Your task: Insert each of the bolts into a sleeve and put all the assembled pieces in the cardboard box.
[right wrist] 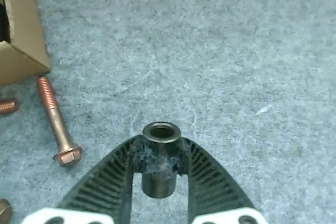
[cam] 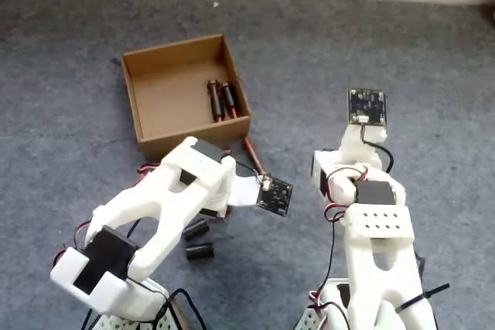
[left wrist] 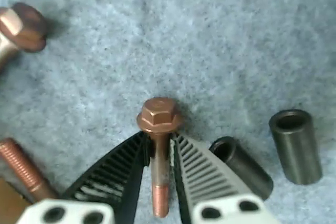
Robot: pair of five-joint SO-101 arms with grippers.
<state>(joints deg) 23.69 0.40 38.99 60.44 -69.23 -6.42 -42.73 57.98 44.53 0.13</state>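
Left gripper (left wrist: 160,139): clamped on the shank of a bolt (left wrist: 159,115), head past the fingertips
Right gripper (right wrist: 160,145): gripping a sleeve (right wrist: 160,132), bore showing
Cardboard box (cam: 178,141): two assembled pieces (cam: 220,100) inside, by one wall
Carpet: two spare sleeves (left wrist: 296,145) near the left arm; loose bolt (right wrist: 55,124) just beside the box corner

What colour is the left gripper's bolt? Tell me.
The bolt in the left gripper is coppery brown; the left wrist view shows it best.

Copper bolt (left wrist: 159,129), dark grey sleeve (right wrist: 160,156), brown cardboard box (cam: 143,63), grey carpet (cam: 387,44).
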